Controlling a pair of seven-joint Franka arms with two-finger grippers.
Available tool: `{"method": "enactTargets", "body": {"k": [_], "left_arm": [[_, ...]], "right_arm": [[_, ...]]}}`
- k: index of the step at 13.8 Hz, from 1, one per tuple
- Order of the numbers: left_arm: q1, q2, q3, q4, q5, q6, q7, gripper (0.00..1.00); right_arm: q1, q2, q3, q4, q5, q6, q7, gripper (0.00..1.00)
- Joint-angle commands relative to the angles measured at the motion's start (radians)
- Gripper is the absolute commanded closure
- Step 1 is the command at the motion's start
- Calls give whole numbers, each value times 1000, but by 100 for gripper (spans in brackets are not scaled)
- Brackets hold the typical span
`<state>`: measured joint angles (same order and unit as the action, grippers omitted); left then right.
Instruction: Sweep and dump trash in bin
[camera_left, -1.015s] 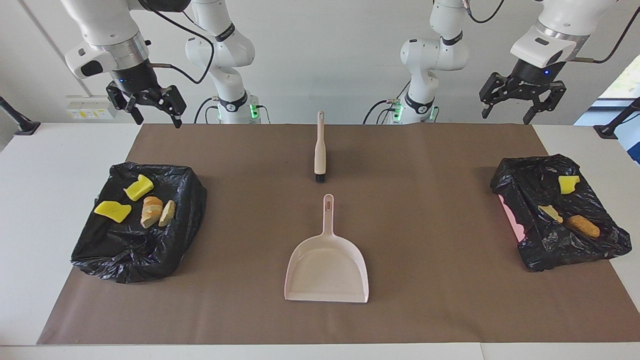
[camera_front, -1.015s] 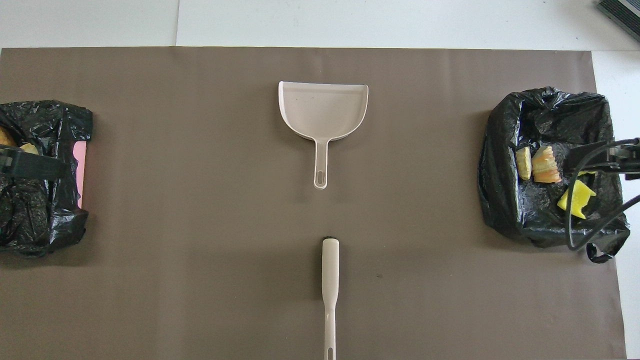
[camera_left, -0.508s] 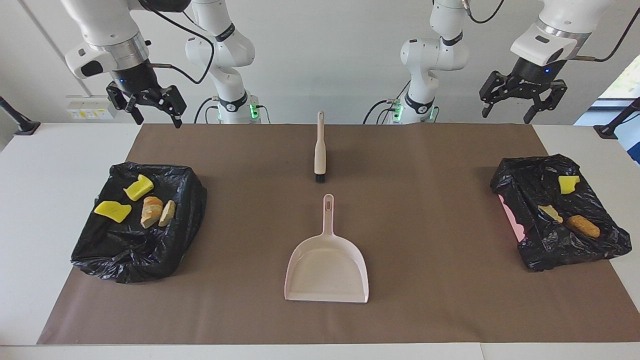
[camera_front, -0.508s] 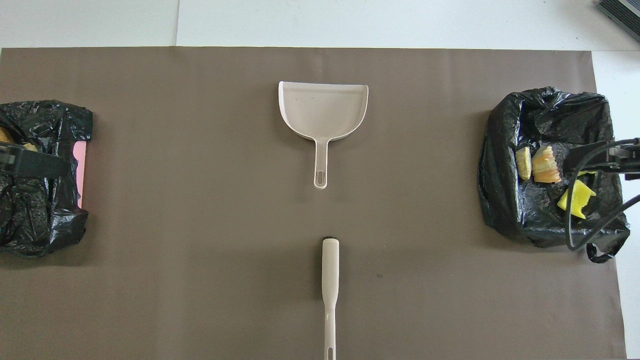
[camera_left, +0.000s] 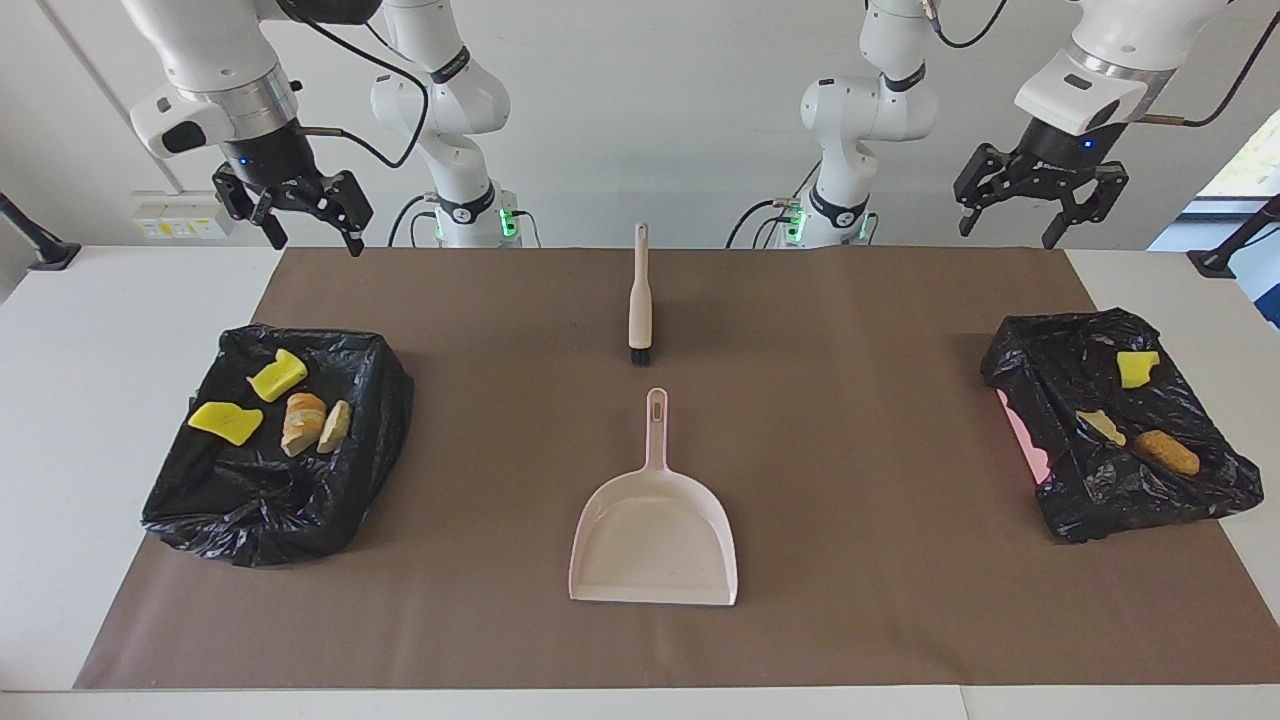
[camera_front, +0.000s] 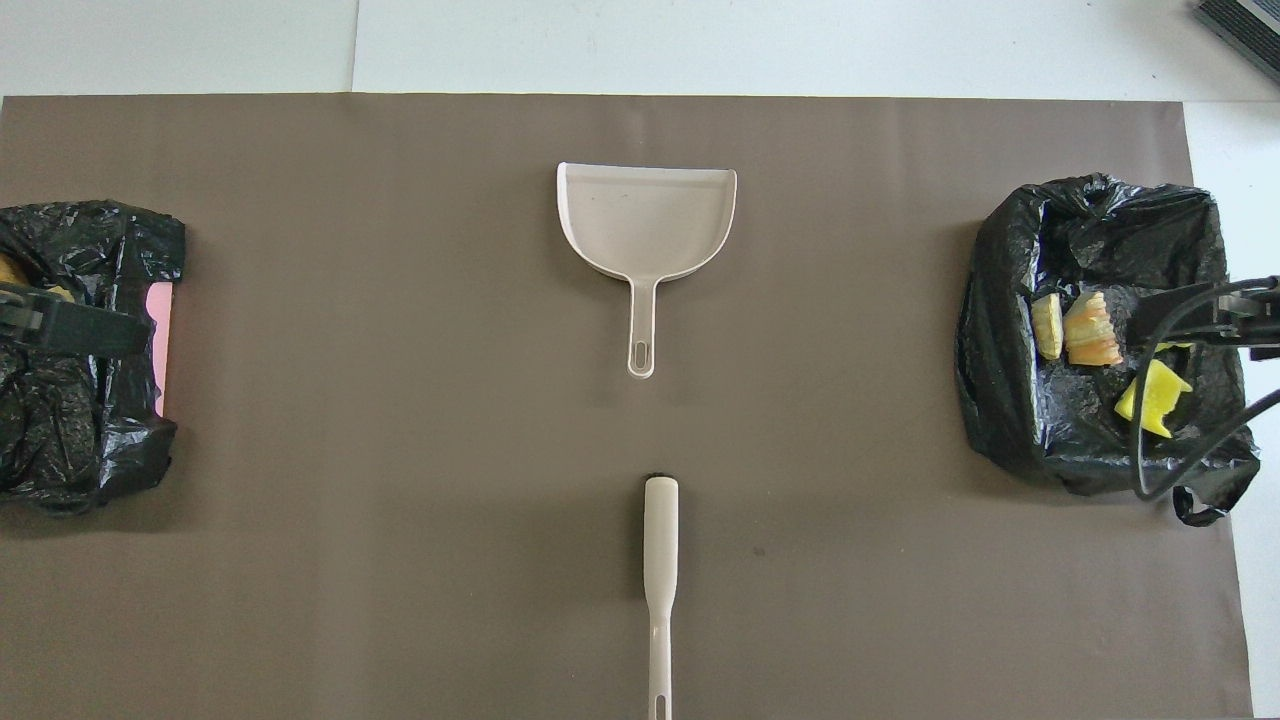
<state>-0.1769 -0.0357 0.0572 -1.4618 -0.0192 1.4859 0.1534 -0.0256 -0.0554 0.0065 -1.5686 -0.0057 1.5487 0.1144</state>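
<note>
- The left gripper (camera_left: 1028, 212), upper right of the facing view, is wide and holds nothing.
- The right gripper (camera_left: 300, 216), upper left, is wide too.
- The trash (camera_left: 270, 408) lies in black bags (camera_left: 260, 500).

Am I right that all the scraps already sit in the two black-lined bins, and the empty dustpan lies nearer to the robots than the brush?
Not quite. The facing view shows the dustpan lying farther from the robots than the brush. The rest holds.

Robotics lab: two white arms (camera_left: 450, 110) bolted at white surface (camera_left: 120, 330), brown mat (camera_left: 850, 330), bare wall, loose cabling.
</note>
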Motion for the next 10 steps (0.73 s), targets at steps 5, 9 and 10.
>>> {"method": "enactTargets", "body": {"k": [5, 9, 10], "left_arm": [[97, 17, -95, 37, -2, -67, -3, 0], [122, 11, -97, 35, -10, -56, -2, 0], [128, 10, -97, 35, -11, -59, 0, 0]], "right_arm": [[-16, -20, 9, -25, 3, 22, -13, 0], [-16, -20, 9, -25, 3, 21, -13, 0], [-16, -20, 9, -25, 3, 21, -13, 0]]}}
